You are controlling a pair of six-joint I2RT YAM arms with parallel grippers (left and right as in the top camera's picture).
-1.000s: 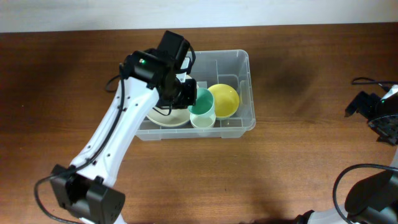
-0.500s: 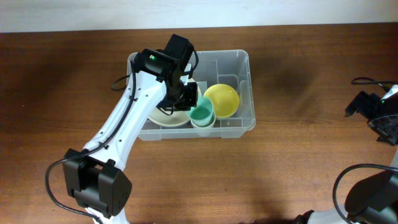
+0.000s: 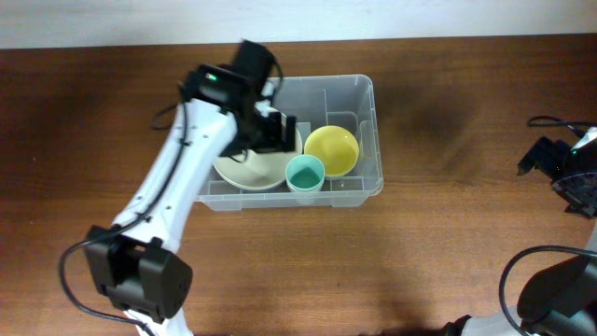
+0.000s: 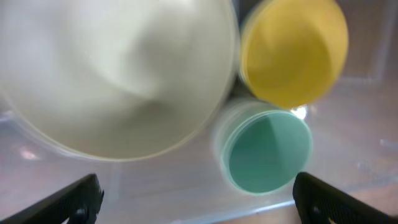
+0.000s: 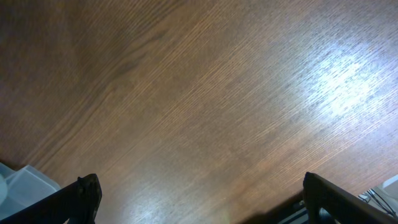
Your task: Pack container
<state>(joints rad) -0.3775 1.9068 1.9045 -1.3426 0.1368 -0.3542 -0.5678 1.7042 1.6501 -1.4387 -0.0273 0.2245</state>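
The left gripper (image 4: 199, 200) hangs over the container (image 3: 376, 140), jaws spread wide, holding nothing; the right gripper (image 5: 199, 202), spread too, sits far away.

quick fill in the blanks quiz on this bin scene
Inside the clear plastic rectangular container, the small teal plastic cup stands beside the wide cream plate and the round ____ bowl.
The cup's opening faces ____.
The left gripper hovers above the container with its jaws ____.
Missing words: yellow; up; open.
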